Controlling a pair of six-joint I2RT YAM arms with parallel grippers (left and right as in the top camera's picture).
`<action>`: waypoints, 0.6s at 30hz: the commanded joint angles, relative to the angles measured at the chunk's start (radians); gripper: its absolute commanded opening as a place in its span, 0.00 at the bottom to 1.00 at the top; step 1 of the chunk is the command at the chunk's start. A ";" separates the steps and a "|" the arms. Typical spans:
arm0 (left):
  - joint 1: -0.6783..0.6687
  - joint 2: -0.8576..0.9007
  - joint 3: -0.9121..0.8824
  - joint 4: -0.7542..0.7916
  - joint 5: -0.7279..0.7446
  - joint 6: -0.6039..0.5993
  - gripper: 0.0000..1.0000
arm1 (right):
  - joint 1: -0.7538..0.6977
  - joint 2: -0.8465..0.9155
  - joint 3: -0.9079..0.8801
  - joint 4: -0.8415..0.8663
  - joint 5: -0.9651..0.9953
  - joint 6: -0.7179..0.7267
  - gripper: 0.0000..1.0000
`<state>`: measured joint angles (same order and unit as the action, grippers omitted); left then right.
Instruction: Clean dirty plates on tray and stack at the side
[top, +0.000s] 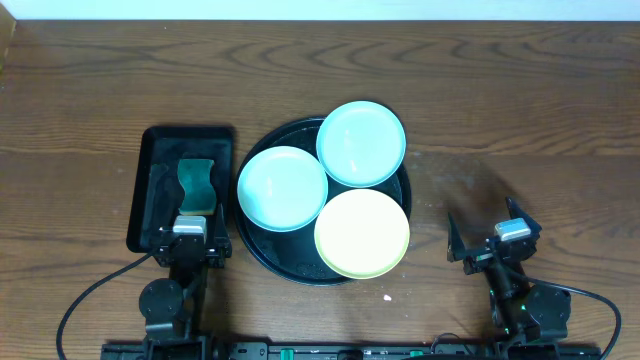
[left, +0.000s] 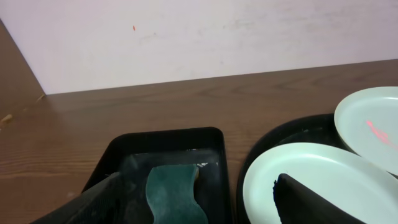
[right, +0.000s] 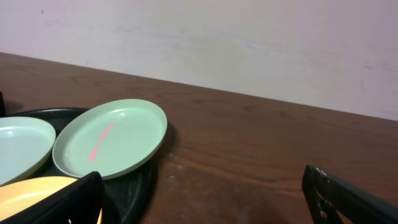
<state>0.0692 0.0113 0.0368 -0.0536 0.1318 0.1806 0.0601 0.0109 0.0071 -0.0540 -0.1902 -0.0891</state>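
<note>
The dark wooden counter (top: 500, 90) is carrying three things directly. The round black tray (top: 275, 255) is sitting at its middle, a smaller rectangular black tray (top: 160, 150) is lying just beside it on the left, and a tiny white speck (top: 387, 296) is resting near the round tray's near-right rim.

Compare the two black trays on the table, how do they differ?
The round tray is larger and carries three plates; the rectangular tray is smaller and holds a green sponge. The round tray sits centrally, the rectangular tray to its left. Both are black with raised rims.
</note>
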 joint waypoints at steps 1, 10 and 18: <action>-0.002 -0.001 -0.029 -0.013 0.007 0.006 0.76 | -0.006 -0.004 -0.002 -0.003 -0.002 -0.010 0.99; -0.002 -0.001 -0.029 -0.013 0.007 0.006 0.76 | -0.006 -0.004 -0.002 -0.003 0.006 -0.010 0.99; -0.002 -0.001 -0.029 -0.013 0.007 0.006 0.76 | -0.006 -0.004 -0.002 -0.003 -0.005 -0.010 0.99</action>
<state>0.0692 0.0113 0.0368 -0.0536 0.1318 0.1806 0.0601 0.0109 0.0071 -0.0540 -0.1905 -0.0891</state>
